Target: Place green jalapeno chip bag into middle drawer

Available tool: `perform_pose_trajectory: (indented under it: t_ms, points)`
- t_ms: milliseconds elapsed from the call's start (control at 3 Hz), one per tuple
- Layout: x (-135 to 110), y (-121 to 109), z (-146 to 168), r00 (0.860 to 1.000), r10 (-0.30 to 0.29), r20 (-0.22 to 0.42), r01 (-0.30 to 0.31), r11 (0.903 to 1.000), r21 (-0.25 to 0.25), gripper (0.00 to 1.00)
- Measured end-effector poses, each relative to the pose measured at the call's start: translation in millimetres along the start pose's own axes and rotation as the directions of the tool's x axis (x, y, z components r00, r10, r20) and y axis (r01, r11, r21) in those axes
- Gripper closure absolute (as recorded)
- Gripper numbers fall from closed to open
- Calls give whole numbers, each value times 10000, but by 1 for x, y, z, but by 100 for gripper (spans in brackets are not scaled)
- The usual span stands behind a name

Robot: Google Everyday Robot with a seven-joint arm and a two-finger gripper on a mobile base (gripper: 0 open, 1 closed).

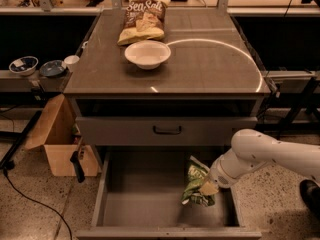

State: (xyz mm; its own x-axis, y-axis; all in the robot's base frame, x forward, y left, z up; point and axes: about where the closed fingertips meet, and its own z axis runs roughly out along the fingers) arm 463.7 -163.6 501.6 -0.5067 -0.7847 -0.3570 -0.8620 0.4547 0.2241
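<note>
Speckled floor and a grey cabinet fill the camera view. Below the tabletop's near edge the drawer [135, 206] stands open. The green bag [196, 184] is upright inside it, nearer its right wall, long axis near vertical, print unreadable. The gripper [209, 188] is at the bag's right side, jaws pinching that edge; release probably needs only a short drop. By the tabletop's far edge, left of centre, lies a bag marked "Sea Salt" [142, 20], with a bowl [147, 53] just in front.
</note>
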Motion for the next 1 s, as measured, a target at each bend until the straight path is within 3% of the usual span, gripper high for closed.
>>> perform_pose_trajectory:
  t_ms: [333,667,1000]
  points:
    - [3,2,12,9998,29,-190,-33,9997,-223,100]
    - [13,7,13,9986,304,-437,-309,9995,-116,100]
    - [12,10,11,9996,188,-226,-190,9998,-85,100]
